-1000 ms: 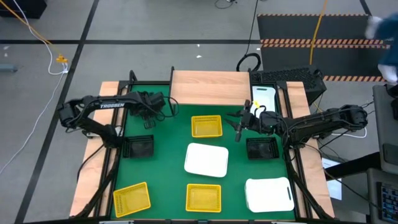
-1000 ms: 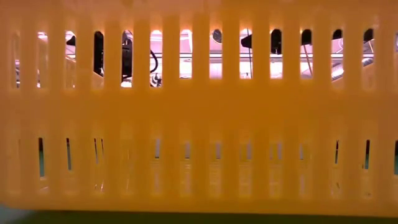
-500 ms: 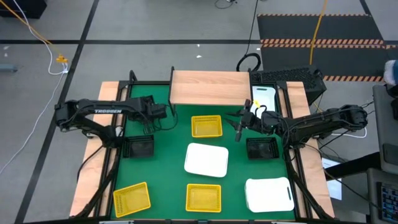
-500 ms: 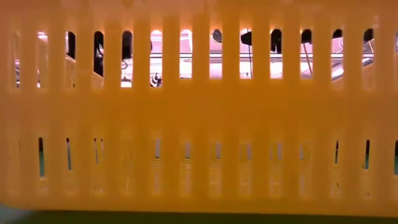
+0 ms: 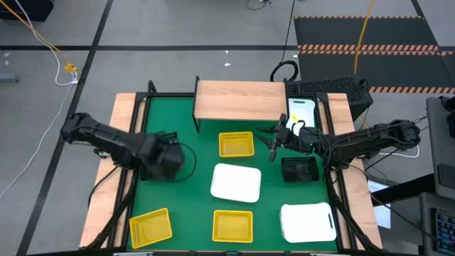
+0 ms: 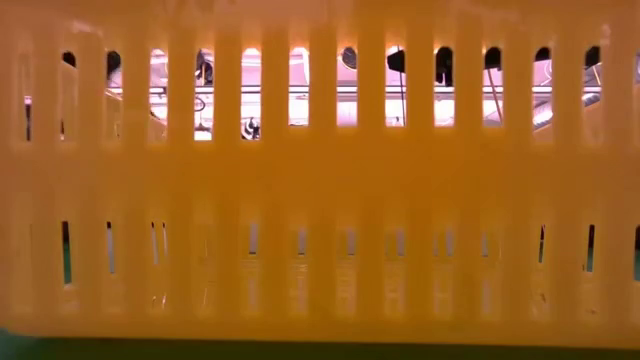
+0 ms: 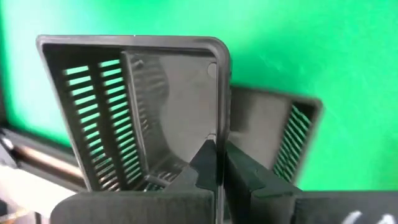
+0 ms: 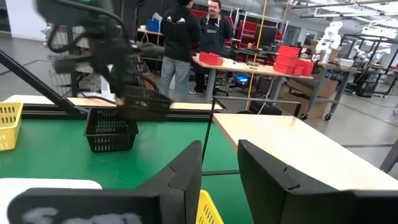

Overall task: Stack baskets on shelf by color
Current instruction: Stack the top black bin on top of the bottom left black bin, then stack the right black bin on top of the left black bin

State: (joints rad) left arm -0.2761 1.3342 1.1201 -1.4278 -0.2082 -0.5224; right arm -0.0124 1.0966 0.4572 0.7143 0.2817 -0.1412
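Left claw [image 7: 219, 163] pinched shut on the wall of a black basket [image 7: 149, 106], fingers either side of the rim, basket tipped off the green mat [image 5: 192, 167]. Seen from above, left claw [image 5: 168, 158] low over the mat's left side, covering that basket. Holds nothing inside, as far as visible; slotted walls and bare floor only. Second dark basket wall [image 7: 280, 140] just behind it in the left wrist view. Right claw [image 8: 217, 168] parted, gripping nothing, hanging near the mat's far right [image 5: 274, 146], just beside a yellow basket [image 5: 236, 144] and above another black basket [image 5: 299, 169], both apparently empty. Wooden shelf [image 5: 240, 99] at the mat's far edge, top bare. White basket [image 5: 236, 182] mid-mat, upside down or lidless cannot be told; another white basket [image 5: 307, 222] at the near right corner, a third white one [image 5: 301, 110] at the mat's far right corner beside the shelf's right end. Two more yellow baskets at the near edge, one left [image 5: 151, 226], one centre [image 5: 232, 225], well apart. Low view blocked almost wholly by a yellow slotted wall [image 6: 320, 190]. Two people [image 8: 196, 37] standing at tables far beyond, past the shelf top [image 8: 292, 149].
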